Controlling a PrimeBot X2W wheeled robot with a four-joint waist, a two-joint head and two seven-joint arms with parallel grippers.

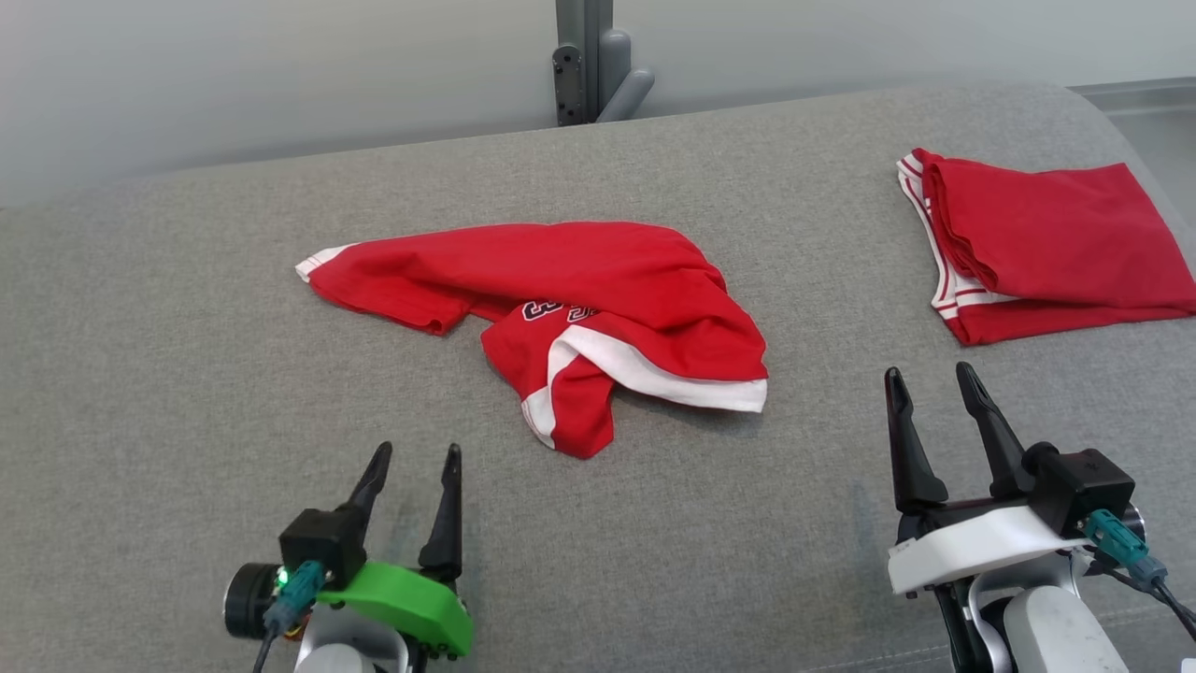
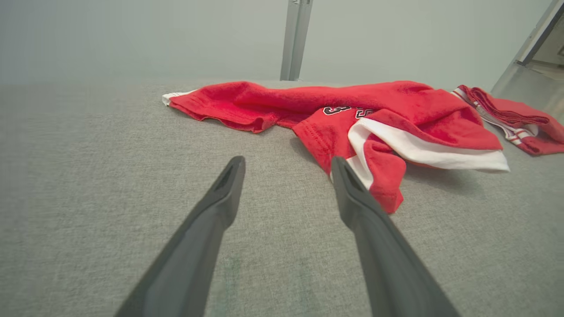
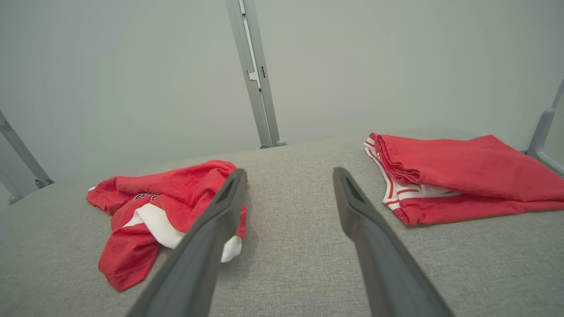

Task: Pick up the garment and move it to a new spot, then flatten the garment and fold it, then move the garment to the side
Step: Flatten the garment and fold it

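Standing spread and empty at the near edge: the left gripper (image 1: 420, 451) and the right gripper (image 1: 929, 370).

Each gripper's two dark fingers are parted wide with only bare cloth between them, the left on a green mount (image 1: 402, 603), the right on a white mount (image 1: 972, 547). The red garment (image 1: 598, 299) lies crumpled just ahead of the left gripper, near the middle of the surface (image 1: 187, 374), touched by neither. Its white-trimmed hem is turned toward the robot and part of a dark number shows in a fold. A folded garment (image 1: 1046, 243), also red with white striping, sits at the far right, ahead of the right gripper and well apart from the crumpled one. The surface is a broad grey woven pad that rounds off at its far right corner. Behind it stands a plain pale wall (image 1: 234, 75), with a grey metal post (image 1: 584, 61) rising at the middle of the far edge.
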